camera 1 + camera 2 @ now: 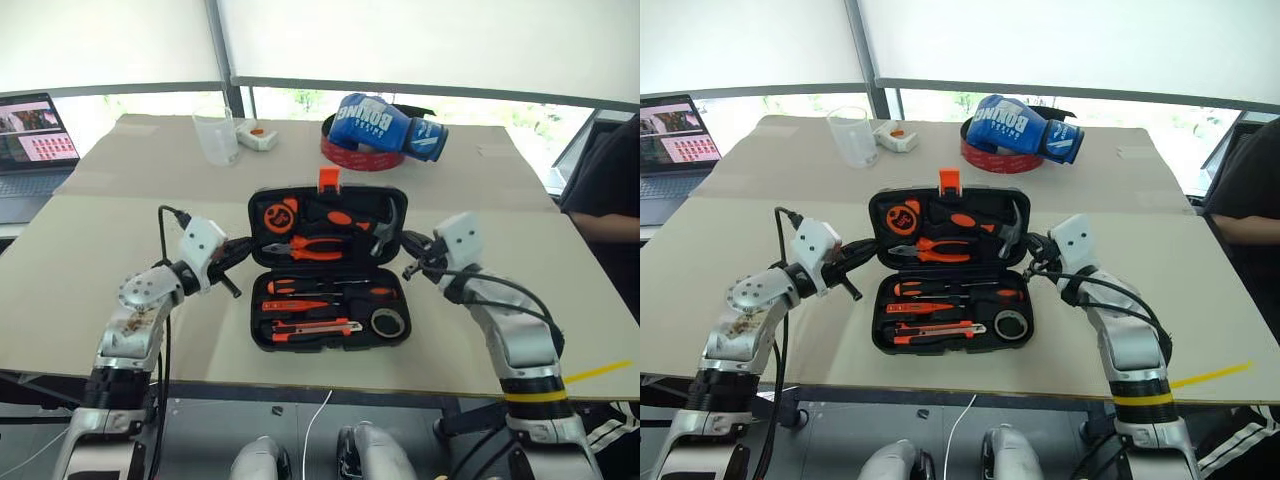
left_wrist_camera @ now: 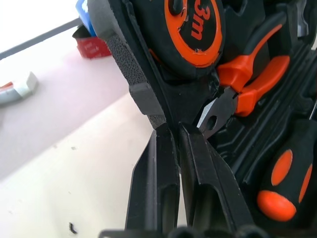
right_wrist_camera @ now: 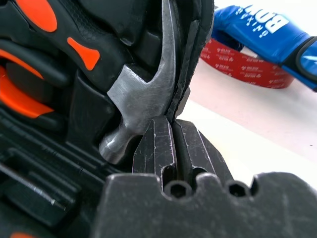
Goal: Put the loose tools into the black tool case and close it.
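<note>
I read the left end effector [image 1: 232, 268] as pinched on the left edge of the black tool case [image 1: 328, 268], at the upper half near the hinge line — in the left wrist view its two black fingers [image 2: 153, 183] meet on the pebbled plastic rim. The case lies open at the middle of the tabletop [image 1: 90, 270], a flat two-half shell with rounded corners and an orange latch [image 1: 328, 179] on its far edge. The two black-and-orange screwdrivers [image 1: 320, 288], the slim orange tester [image 1: 295, 305] and the utility knife [image 1: 315, 327] sit in the moulded slots of the near half, so I judge closing to be the step left. The right end effector [image 1: 412, 258] is likewise closed on the right edge, beside the steel hammer head [image 3: 143, 94]. My concerns: the rim is thin, hard plastic and both holds are shallow, so one side may slip out and the lid drop or twist; uneven lifting could skew the hinge; glossy, rounded handles not fully seated could roll out, or foul the lid before the latch catches.
</note>
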`<state>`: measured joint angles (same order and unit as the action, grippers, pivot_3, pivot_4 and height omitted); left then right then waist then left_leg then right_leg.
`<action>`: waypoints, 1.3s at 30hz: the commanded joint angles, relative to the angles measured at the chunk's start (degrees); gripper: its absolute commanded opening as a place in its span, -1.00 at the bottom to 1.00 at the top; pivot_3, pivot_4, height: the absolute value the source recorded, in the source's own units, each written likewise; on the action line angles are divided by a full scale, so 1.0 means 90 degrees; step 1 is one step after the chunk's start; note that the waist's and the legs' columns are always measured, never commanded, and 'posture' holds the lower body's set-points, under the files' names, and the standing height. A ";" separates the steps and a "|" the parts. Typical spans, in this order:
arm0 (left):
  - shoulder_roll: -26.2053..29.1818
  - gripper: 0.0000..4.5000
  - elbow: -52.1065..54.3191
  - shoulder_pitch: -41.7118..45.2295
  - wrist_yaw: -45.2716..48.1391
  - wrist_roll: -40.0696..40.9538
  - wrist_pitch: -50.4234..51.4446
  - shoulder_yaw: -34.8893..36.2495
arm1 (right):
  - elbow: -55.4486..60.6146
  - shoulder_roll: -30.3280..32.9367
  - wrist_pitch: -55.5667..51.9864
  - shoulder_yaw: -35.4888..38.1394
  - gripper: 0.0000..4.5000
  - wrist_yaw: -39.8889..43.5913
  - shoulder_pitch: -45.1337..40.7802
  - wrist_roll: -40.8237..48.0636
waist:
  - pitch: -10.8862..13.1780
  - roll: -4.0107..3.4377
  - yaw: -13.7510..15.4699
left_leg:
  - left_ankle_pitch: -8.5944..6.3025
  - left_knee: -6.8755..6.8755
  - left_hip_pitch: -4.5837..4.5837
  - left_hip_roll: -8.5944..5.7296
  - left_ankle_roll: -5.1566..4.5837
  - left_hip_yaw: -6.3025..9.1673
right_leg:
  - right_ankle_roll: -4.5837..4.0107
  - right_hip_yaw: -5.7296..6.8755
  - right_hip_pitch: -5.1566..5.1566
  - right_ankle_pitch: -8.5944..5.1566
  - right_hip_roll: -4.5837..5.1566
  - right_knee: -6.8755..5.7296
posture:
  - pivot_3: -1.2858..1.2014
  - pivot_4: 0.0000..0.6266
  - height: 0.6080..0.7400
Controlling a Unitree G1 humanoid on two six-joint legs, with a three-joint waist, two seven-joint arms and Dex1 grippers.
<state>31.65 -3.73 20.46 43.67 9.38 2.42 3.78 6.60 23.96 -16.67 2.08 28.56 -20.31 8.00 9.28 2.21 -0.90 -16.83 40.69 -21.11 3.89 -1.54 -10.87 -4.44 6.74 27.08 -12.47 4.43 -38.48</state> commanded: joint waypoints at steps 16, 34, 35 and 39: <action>0.2507 0.22 0.2202 -0.3455 0.1928 0.2539 0.3167 0.2831 | 0.2876 0.2997 -0.0977 0.1868 0.62 0.3046 0.3352 0.2059 | -0.0001 -0.0001 0.0043 | -0.0021 -0.0098 0.0050 0.0006 -0.0007 0.0014 | -0.0006 0.0006 -0.0016 -0.0009 -0.0009 0.0056 | 0.03 -0.52 0.60; 0.0823 -1.00 -0.3120 0.2569 0.2571 -0.0404 -0.0331 -0.1267 | 0.1941 0.3110 0.0074 -0.0938 -0.99 0.4105 0.1672 0.0800 | -0.0013 0.0008 0.0183 | -0.0011 -0.0048 -0.0007 -0.0025 -0.0030 0.0064 | 0.0004 0.0061 -0.0068 -0.0001 -0.0025 0.0141 | 0.03 -0.52 0.60; 0.0676 -1.00 -0.3284 0.2702 0.2599 -0.0462 -0.0424 -0.1349 | 0.1883 0.3072 0.0065 -0.1014 -0.99 0.4105 0.1583 0.0766 | -0.0013 0.0009 0.0178 | -0.0012 -0.0047 -0.0006 -0.0026 -0.0031 0.0064 | 0.0007 0.0060 -0.0069 -0.0001 -0.0021 0.0141 | 0.03 -0.52 0.60; 0.0382 -1.00 -0.3416 0.2865 0.3003 -0.0533 -0.0573 -0.1592 | 0.1539 0.2847 0.0058 -0.1236 -0.99 0.3836 0.1150 0.0419 | -0.0010 0.0012 0.0133 | -0.0011 -0.0027 -0.0006 -0.0018 -0.0031 0.0064 | 0.0020 0.0057 -0.0070 0.0002 -0.0020 0.0135 | 0.03 -0.52 0.60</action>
<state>34.84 -34.87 44.95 68.73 4.56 -1.34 -10.39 21.47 50.44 -17.05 -9.75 65.62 -8.11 13.47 9.19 2.32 0.30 -16.93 40.50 -21.15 3.76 -1.82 -10.30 -4.25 7.24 26.44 -12.44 4.26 -37.31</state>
